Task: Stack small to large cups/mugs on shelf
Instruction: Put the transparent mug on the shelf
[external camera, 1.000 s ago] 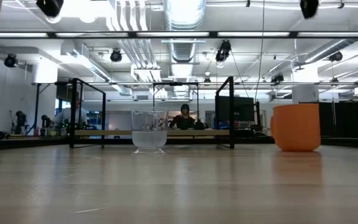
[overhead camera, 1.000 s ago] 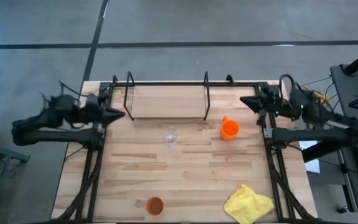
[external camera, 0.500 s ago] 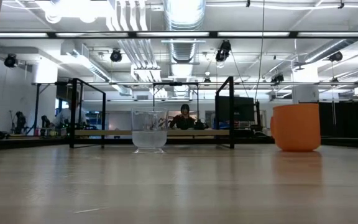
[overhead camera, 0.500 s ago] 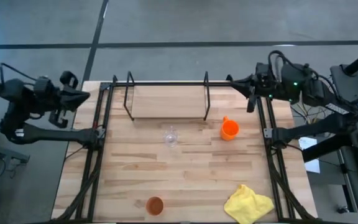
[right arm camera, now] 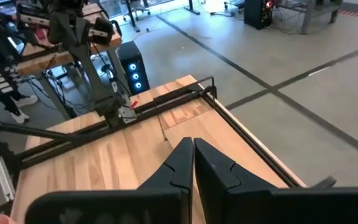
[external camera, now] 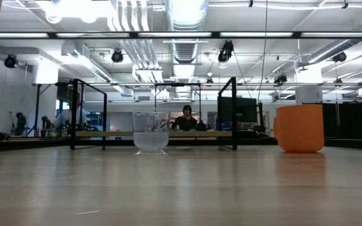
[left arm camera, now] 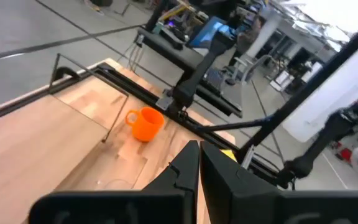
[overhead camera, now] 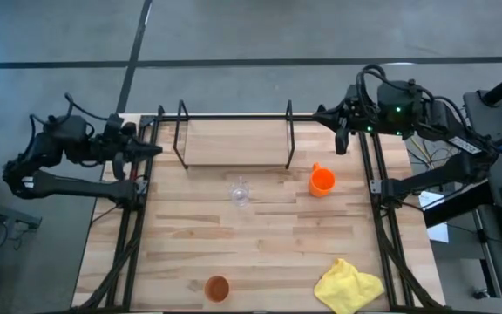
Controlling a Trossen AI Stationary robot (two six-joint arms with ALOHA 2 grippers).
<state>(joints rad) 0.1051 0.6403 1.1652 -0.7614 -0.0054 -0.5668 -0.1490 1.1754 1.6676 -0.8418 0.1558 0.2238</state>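
Note:
The tiny clear glass (overhead camera: 240, 191) (external camera: 151, 132) stands on its base mid-table, in front of the black wire shelf (overhead camera: 234, 117) (external camera: 233, 113) (left arm camera: 73, 70) along the far edge. The orange mug (overhead camera: 322, 180) (external camera: 300, 128) (left arm camera: 145, 123) stands right of it, handle toward the far edge. The terracotta tumbler (overhead camera: 217, 288) stands upright near the near edge. My left gripper (overhead camera: 155, 149) (left arm camera: 199, 151) hovers shut at the shelf's left end. My right gripper (overhead camera: 321, 112) (right arm camera: 192, 147) hovers shut at the shelf's far right corner. Both are empty.
A crumpled yellow cloth (overhead camera: 349, 285) lies at the near right corner. Black frame rails (overhead camera: 131, 235) (overhead camera: 389, 235) run along both table sides. Bare wood lies between the glass and the tumbler. People and desks show in the room beyond the table.
My left arm drew back off the table's left edge and rose, then swung back toward the shelf's left end. My right gripper moved toward the far edge and a little left, up to the shelf's right corner. The cups have stayed in place.

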